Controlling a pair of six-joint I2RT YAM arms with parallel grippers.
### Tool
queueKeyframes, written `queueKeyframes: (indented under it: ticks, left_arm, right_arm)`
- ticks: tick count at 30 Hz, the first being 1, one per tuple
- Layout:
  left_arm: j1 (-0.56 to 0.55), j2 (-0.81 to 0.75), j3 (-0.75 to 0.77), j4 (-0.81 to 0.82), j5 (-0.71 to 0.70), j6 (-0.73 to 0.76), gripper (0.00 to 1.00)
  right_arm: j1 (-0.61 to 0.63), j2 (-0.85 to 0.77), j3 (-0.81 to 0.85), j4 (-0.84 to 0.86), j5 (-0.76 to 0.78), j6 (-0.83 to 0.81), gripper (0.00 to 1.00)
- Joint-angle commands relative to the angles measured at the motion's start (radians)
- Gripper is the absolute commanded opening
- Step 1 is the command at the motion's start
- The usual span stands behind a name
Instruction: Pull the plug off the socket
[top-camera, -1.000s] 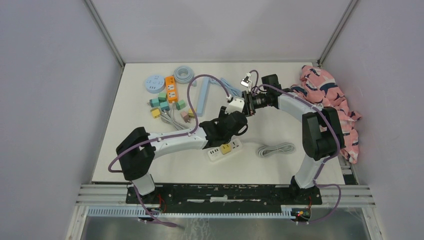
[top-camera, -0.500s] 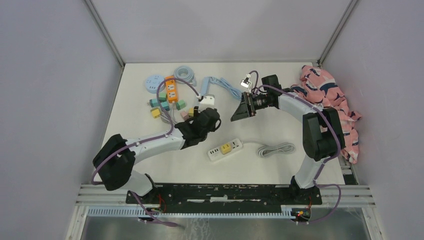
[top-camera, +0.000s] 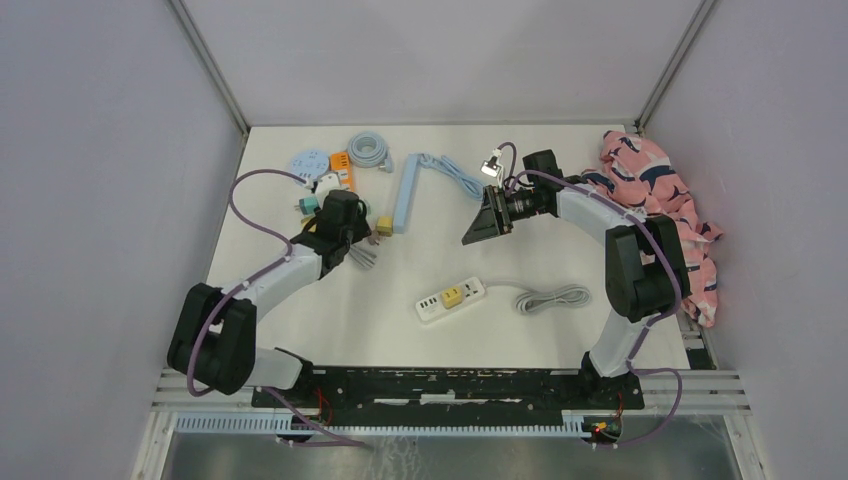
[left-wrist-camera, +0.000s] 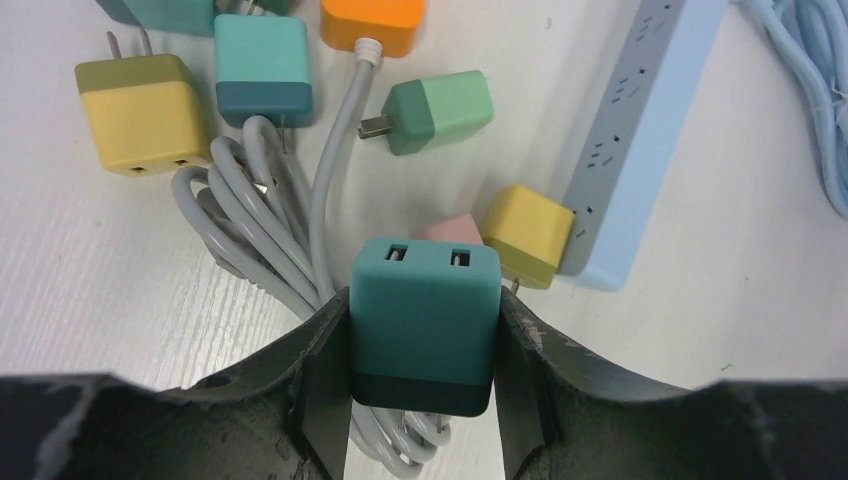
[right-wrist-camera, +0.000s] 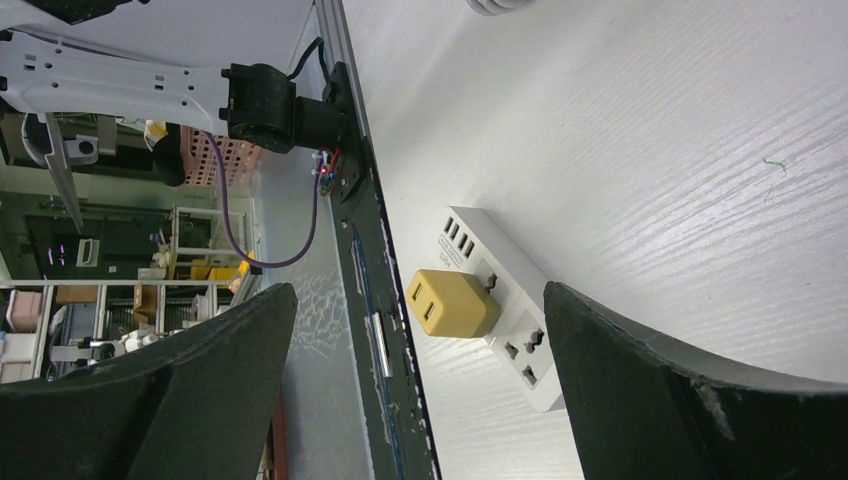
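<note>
**A:** Where is the plug?

**B:** A yellow plug (top-camera: 452, 296) sits in the white strip (top-camera: 472, 291). A teal plug (left-wrist-camera: 425, 325) is off the strip, well to its left and farther from the arm bases. The left gripper (left-wrist-camera: 422, 385) has its jaws partly closed on the teal plug's two sides.

**A:** And the right gripper (top-camera: 482, 222)?

**B:** Its jaws are spread wide and hold nothing. It hangs just beyond the strip, and its camera looks down on the yellow plug between the fingers.

**A:** How much room is there around the strip?

**B:** There is bare table (top-camera: 330, 320) to the strip's left and beyond it. The table's near edge runs close on its near side. A grey cord (top-camera: 552, 298) is coiled just right of the strip and leads from its right end.

**A:** Is anything in the way?

**B:** Nothing touches the strip except its cord and the yellow plug. The clutter is far to its left, under the teal plug. There a cable bundle (left-wrist-camera: 240, 215) lies among loose plugs (left-wrist-camera: 140, 110). Beside them is a blue strip (left-wrist-camera: 640, 130) with a small yellow block against its end. A pink cloth (top-camera: 660, 215) is heaped at the table's right edge, well right of the white strip.
</note>
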Motion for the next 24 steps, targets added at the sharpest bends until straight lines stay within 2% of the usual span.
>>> queueKeyframes:
  ticks: [1,9,11,14,16,19,24]
  left_arm:
    - [0.046,0.045,0.039,0.050,0.051,-0.080,0.09]
    - [0.087,0.122,0.081,0.021,0.030,-0.096,0.22]
    - [0.093,0.129,0.086,0.017,0.031,-0.098,0.35]
    - [0.095,0.132,0.097,0.002,0.036,-0.098,0.61]
    - [0.095,0.124,0.099,0.000,0.046,-0.095,0.72]
    - [0.095,0.104,0.096,-0.002,0.068,-0.093,0.83]
    - [0.096,0.057,0.096,-0.026,0.126,-0.090,0.91]
  right_arm:
    - [0.001,-0.028,0.048,-0.008,-0.006,-0.033,1.00]
    - [0.000,-0.031,0.053,-0.023,-0.008,-0.047,1.00]
    - [0.001,-0.033,0.054,-0.024,-0.008,-0.048,1.00]
    - [0.001,-0.036,0.053,-0.027,-0.007,-0.052,1.00]
    - [0.001,-0.036,0.054,-0.028,-0.005,-0.056,1.00]
    - [0.001,-0.038,0.054,-0.031,-0.005,-0.062,1.00]
    - [0.002,-0.052,0.060,-0.060,0.004,-0.102,1.00]
